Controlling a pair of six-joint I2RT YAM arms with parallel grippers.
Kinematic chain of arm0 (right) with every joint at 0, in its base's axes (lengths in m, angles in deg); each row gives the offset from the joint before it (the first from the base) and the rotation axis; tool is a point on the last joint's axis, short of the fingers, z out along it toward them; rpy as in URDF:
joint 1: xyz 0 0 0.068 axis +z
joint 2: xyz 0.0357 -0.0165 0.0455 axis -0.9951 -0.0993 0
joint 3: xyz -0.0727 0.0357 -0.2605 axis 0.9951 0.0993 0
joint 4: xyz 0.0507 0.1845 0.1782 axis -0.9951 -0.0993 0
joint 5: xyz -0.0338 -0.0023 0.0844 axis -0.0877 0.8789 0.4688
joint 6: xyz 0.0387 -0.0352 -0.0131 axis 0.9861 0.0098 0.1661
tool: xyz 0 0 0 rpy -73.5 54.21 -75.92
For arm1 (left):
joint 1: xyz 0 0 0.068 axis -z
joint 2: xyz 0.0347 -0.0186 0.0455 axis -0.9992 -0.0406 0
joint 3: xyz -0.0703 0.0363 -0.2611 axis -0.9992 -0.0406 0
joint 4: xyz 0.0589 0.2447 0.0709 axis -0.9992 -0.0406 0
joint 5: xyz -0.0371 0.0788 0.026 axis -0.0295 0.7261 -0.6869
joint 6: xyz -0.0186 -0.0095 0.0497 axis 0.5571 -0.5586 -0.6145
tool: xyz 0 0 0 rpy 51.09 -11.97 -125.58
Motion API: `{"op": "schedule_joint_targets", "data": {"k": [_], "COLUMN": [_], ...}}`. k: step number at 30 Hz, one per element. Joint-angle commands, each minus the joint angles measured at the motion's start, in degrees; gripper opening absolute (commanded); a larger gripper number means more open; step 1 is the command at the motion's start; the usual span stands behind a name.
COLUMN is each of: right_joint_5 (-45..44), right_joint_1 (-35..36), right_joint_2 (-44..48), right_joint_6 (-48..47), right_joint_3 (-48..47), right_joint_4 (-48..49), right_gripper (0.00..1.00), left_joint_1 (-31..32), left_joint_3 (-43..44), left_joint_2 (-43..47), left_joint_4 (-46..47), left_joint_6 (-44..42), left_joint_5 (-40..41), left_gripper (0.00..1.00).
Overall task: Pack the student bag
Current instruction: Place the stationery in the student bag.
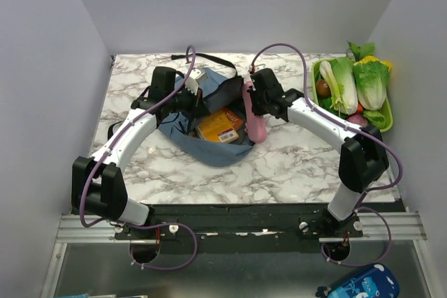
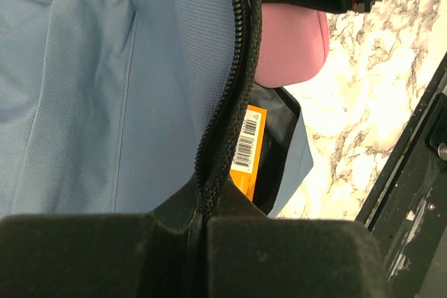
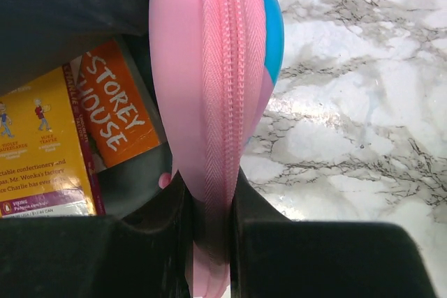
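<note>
The dusty-blue student bag [image 1: 209,148] lies open at the table's middle, with an orange and yellow book [image 1: 220,125] inside. My left gripper [image 1: 190,100] is shut on the bag's black zipper edge [image 2: 230,116] and holds the opening up; blue fabric [image 2: 105,102] fills that view. My right gripper [image 1: 249,97] is shut on the pink pencil case [image 1: 257,127], which hangs upright at the opening's right rim. In the right wrist view the pink pencil case [image 3: 209,68] sits clamped between the jaws [image 3: 209,221], with the book [image 3: 70,137] to its left.
A green tray [image 1: 387,122] of vegetables stands at the back right. A black strap [image 1: 213,60] trails behind the bag. A bright blue pouch [image 1: 363,285] lies below the table's near edge on the right. White walls close in on three sides.
</note>
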Motion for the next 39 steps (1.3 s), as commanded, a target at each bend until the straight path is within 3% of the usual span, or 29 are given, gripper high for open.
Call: {"op": "schedule_joint_targets", "data": {"k": [1,6,7,9,14,18,28,30,33,34,37,39], "right_joint_5": [-6.08,-3.88,-3.79,-3.27,-2.65,-2.21,-1.07,-0.98,-0.72,-0.45,0.25,0.51], "right_joint_1": [3.24,5.62,5.88,6.24,7.11,7.29,8.08,8.17,8.26,8.26,8.43,8.52], "right_joint_2": [0.1,1.15,1.07,0.63,-0.51,-1.22,-1.04,-0.96,-0.69,-0.69,-0.78,-0.43], "right_joint_6": [-2.68,-0.04,0.49,1.98,3.83,4.09,4.62,4.8,4.89,4.89,4.1,3.66], "right_joint_3": [2.12,7.4,8.19,9.43,11.01,11.01,12.51,13.03,13.73,13.74,13.83,13.83], "right_joint_4": [0.53,4.22,4.48,4.75,5.89,6.24,7.38,7.47,8.0,8.0,7.91,7.39], "right_gripper": [0.02,0.04,0.04,0.04,0.04,0.04,0.03,0.03,0.03,0.03,0.03,0.03], "left_joint_1": [0.25,0.25,0.43,0.6,2.09,3.5,4.65,4.65,4.65,4.65,5.0,5.35], "left_joint_3": [0.69,-0.01,-0.1,0.07,2.27,5.95,16.94,17.13,16.17,16.07,16.77,18.43], "left_joint_2": [1.88,0.3,-0.22,-0.93,-5.14,-9.27,-19.12,-19.48,-18.95,-18.6,-17.9,-17.55], "left_joint_4": [2.22,4.94,5.65,6.18,7.59,8.55,7.77,7.5,7.67,7.76,7.15,6.01], "left_joint_6": [1.19,5.58,5.93,6.64,8.22,9.01,8.93,7.7,4.97,4.19,2.78,1.72], "left_joint_5": [-2.64,-1.06,-0.53,0.35,2.72,5.62,12.21,13.09,12.83,12.66,13.71,15.29], "left_gripper": [0.01,0.13,0.2,0.25,0.59,0.77,0.99,0.98,0.6,0.32,0.05,0.01]}}
